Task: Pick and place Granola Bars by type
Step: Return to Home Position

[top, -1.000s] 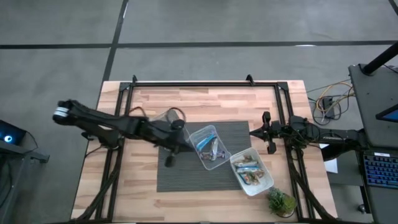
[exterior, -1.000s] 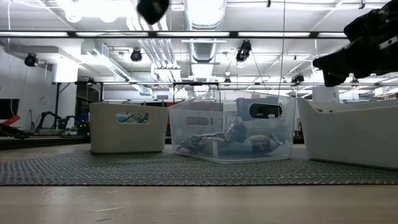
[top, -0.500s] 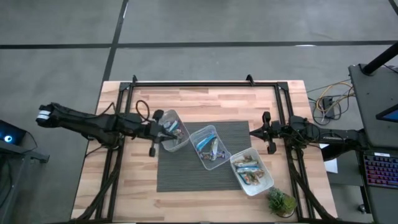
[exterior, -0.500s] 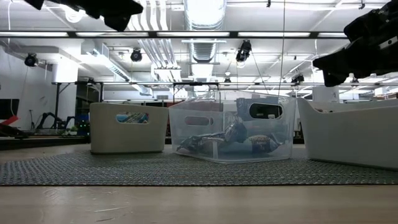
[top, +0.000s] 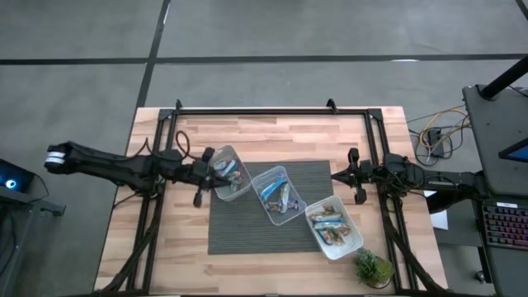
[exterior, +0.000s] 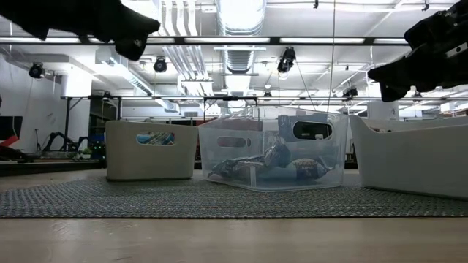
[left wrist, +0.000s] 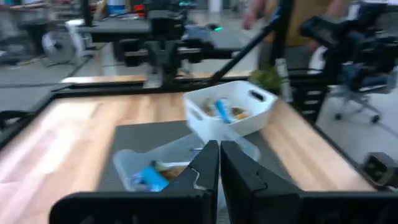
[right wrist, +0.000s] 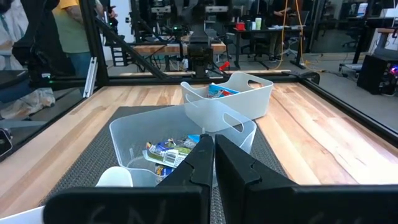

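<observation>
Left arm (top: 115, 162) reaching in from the left, left gripper (left wrist: 219, 149) closed, right arm (top: 445, 181) reaching from the right, right gripper (right wrist: 212, 140) closed

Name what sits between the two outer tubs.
A third clear tub of granola bars, between the left tub and right tub; high view shows it.

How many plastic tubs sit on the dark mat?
3, in a diagonal row on the mat: the left tub farthest from the plant, the middle tub, and the white tub nearest the plant. None seems hidden.
</observation>
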Motion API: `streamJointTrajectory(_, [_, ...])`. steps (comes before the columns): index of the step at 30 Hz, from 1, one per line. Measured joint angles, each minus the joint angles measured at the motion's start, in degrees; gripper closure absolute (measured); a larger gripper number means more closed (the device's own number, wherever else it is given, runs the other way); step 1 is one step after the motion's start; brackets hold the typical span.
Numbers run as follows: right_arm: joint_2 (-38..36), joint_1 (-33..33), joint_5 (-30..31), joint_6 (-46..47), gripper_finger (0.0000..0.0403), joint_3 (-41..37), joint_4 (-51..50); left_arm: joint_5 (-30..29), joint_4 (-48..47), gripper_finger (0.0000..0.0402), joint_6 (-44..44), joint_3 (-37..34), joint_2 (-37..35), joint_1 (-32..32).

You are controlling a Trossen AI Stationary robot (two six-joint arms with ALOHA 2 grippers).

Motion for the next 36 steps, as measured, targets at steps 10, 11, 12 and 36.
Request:
streamJointTrajectory(10, [0.0, 0.0, -0.01, 0.02, 0.0394, 0.0, 0.0, 0.42, 8.56, 0.0401, -3.46, -8.99, -3.4, -1.51])
streamJointTrajectory(11, [0.0, 0.01, -0.01, 0.05, 0.0394, 0.0, 0.0, 0.42, 8.58, 0.0401, -3.59, -9.34, -4.09, -1.51])
streamJointTrajectory(12, [0.01, 0.01, -0.01, 0.08, 0.0394, 0.0, 0.0, 0.4, 8.65, 0.0401, -3.63, -9.76, -4.95, -1.51])
streamJointTrajectory(36, [0.02, 0.0, 0.0, 0.07, 0.0394, 0.0, 0.0, 0.44, 6.98, 0.0401, -3.26, -22.36, -23.5, -1.46])
